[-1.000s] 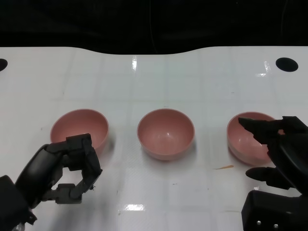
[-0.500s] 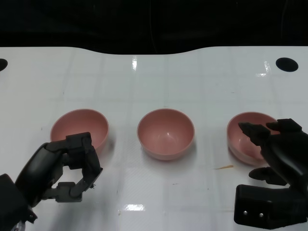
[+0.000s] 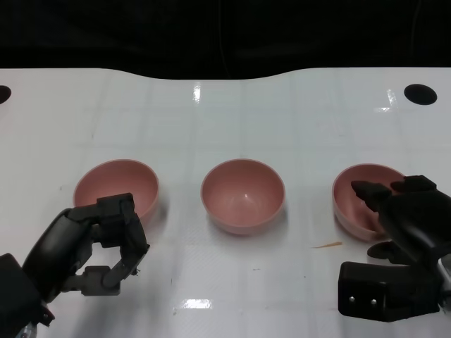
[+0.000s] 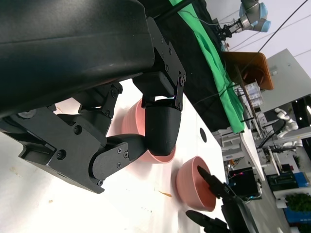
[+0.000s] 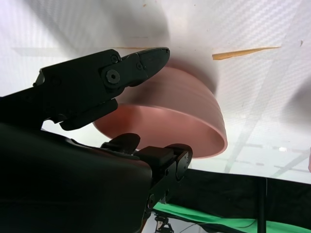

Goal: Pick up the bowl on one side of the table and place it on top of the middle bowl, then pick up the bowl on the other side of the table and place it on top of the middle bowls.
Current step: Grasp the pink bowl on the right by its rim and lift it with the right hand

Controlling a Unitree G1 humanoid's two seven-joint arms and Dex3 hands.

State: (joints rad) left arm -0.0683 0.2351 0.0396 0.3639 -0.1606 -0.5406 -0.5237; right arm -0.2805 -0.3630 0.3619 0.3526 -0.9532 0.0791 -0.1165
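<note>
The right-side bowl [image 3: 359,201] is approached by the right hand [image 3: 402,218], whose fingers are spread apart with nothing between them: one set reaches over the bowl's near rim while a lower one lies below it, beside the outer wall, so that the rim appears to be bracketed for a pinch. In the right wrist view the same bowl [image 5: 170,121] is seen between the upper finger and the lower one, but whether either touches the wall cannot be told. No grip is shown, and the bowl is judged to rest on the table [image 3: 246,105]. The middle bowl [image 3: 243,195] stands well apart from this hand, toward the robot's left, open side up and unstacked, which suits it as the base of the stack. Beyond it, the left-side bowl [image 3: 117,189] lies just ahead of the left hand [image 3: 99,243], whose fingers are curled inward around nothing, short of the rim; it seems to be parked there so that the second pick is left for later. A thin orange sliver [image 3: 328,245] lies on the table just beside the right hand, toward the middle.
</note>
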